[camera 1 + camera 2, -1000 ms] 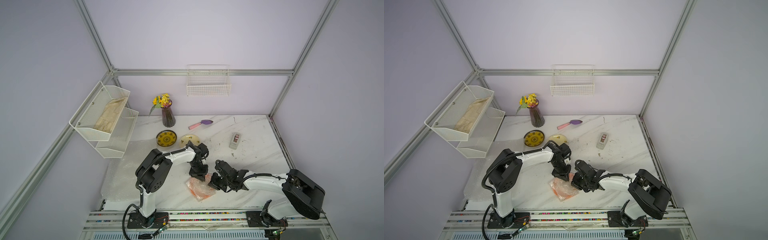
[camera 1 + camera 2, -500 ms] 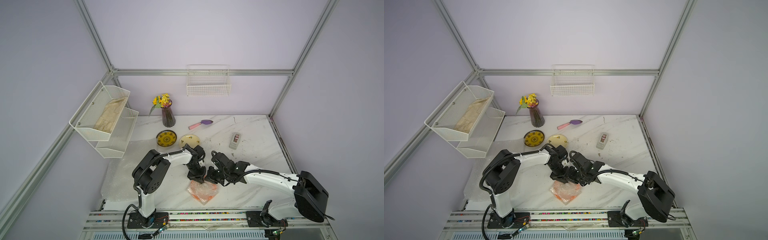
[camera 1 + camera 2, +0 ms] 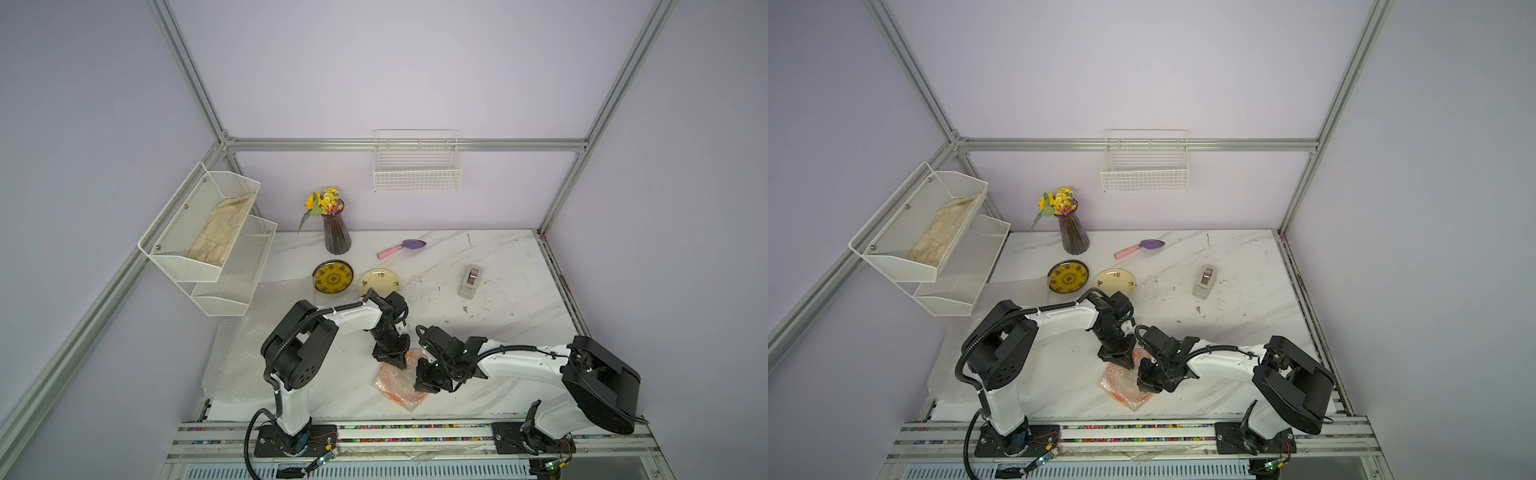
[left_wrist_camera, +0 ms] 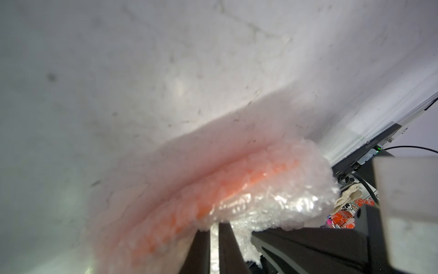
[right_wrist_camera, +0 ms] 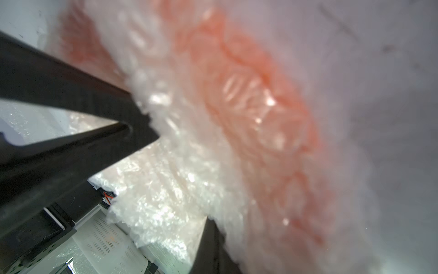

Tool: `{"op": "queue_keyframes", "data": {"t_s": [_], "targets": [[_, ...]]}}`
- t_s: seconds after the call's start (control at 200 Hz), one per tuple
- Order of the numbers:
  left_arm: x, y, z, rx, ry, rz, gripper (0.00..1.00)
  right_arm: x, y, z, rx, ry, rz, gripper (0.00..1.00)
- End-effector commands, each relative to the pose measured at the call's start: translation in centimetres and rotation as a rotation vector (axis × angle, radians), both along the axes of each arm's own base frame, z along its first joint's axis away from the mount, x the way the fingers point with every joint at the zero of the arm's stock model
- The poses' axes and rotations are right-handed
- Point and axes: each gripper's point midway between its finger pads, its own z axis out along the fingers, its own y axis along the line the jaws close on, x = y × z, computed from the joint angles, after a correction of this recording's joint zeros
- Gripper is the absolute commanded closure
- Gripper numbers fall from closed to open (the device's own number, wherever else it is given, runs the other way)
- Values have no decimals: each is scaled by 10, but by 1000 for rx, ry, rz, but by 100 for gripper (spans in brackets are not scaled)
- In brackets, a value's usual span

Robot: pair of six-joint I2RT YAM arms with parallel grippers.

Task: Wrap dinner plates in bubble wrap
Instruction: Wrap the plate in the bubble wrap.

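The orange plate (image 3: 395, 388) lies near the table's front edge inside crinkly bubble wrap (image 3: 1121, 388), its orange showing through in both wrist views. My left gripper (image 3: 394, 362) points down at the bundle's far edge, shut on a fold of the bubble wrap (image 4: 272, 208), which shows in the thin gap between its fingers (image 4: 226, 246). My right gripper (image 3: 426, 384) comes in over the bundle's right side, shut on the wrap; a loose flap (image 5: 154, 208) drapes over its tip. The yellow patterned plate (image 3: 333, 277) and the cream flowered plate (image 3: 379, 283) lie bare further back.
More bubble wrap sheet (image 3: 245, 345) covers the table's left side under a white mesh rack (image 3: 208, 237). A vase of flowers (image 3: 336, 232), a pink and purple scoop (image 3: 401, 247) and a grey tape dispenser (image 3: 469, 281) stand behind. A wire basket (image 3: 417, 168) hangs on the back wall.
My right gripper, shut all along, swung from the bundle's right side toward the left gripper and then over the bundle toward the table's front. The left gripper stayed at the bundle's far edge.
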Motion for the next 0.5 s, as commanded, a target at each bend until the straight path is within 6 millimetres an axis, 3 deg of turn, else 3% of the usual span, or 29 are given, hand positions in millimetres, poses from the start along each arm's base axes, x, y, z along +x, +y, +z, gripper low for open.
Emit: {"op": "queue_keyframes", "data": {"t_s": [0.0,0.135,0.3,0.41,0.495], "targets": [[-18,48,-16,178,12,23,89,0,-50,-41,-255,29,1,100],[-38,65,-11,192,19,77,88,42,-50,-37,-297,-53,29,100],[-54,72,-4,160,19,150,88,88,-7,-34,-221,-140,161,100],[-53,63,-2,101,19,183,88,99,11,-31,-178,-183,242,100],[-39,54,6,81,-19,183,88,95,16,-29,-138,-189,277,100]]}}
